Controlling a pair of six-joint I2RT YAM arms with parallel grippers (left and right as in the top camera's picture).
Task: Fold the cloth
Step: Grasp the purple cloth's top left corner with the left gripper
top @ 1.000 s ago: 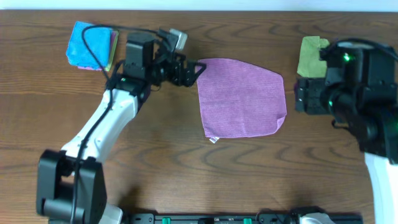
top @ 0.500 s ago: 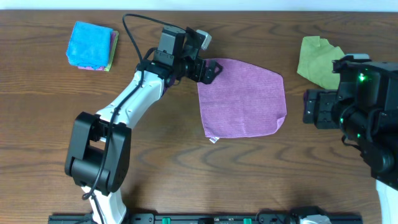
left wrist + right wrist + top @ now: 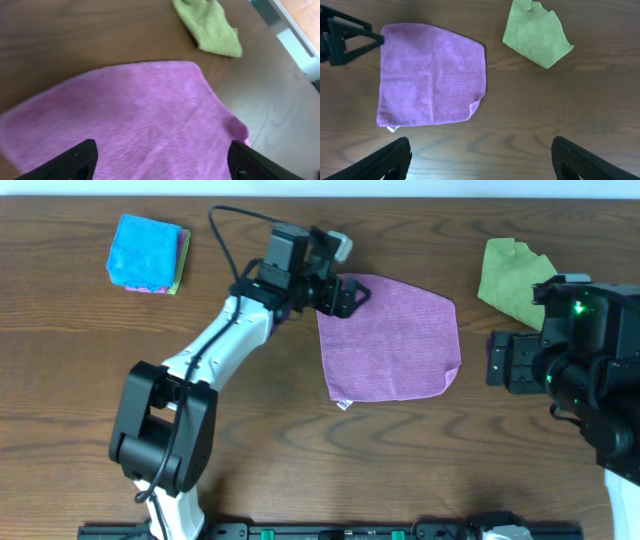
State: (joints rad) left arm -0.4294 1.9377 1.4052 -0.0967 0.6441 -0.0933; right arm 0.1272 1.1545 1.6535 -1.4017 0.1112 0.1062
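Observation:
The purple cloth (image 3: 390, 338) lies flat and unfolded on the wooden table, its white tag (image 3: 343, 404) at the near-left corner. My left gripper (image 3: 348, 295) hovers at the cloth's far-left corner. In the left wrist view its jaws stand wide apart over the purple cloth (image 3: 140, 115), so the left gripper (image 3: 162, 162) is open and holds nothing. My right gripper (image 3: 497, 360) hangs to the right of the cloth, off its edge. In the right wrist view the right gripper (image 3: 482, 160) is open above bare wood, with the cloth (image 3: 430, 75) ahead of it.
A crumpled lime-green cloth (image 3: 512, 270) lies at the far right, just behind my right arm. A folded bright blue cloth (image 3: 147, 253) on a small stack sits at the far left. The table's far edge runs just behind both.
My left gripper has shifted slightly right and lowered at the cloth's far-left corner. The right arm shifted slightly right, then held. The cloth has not moved.

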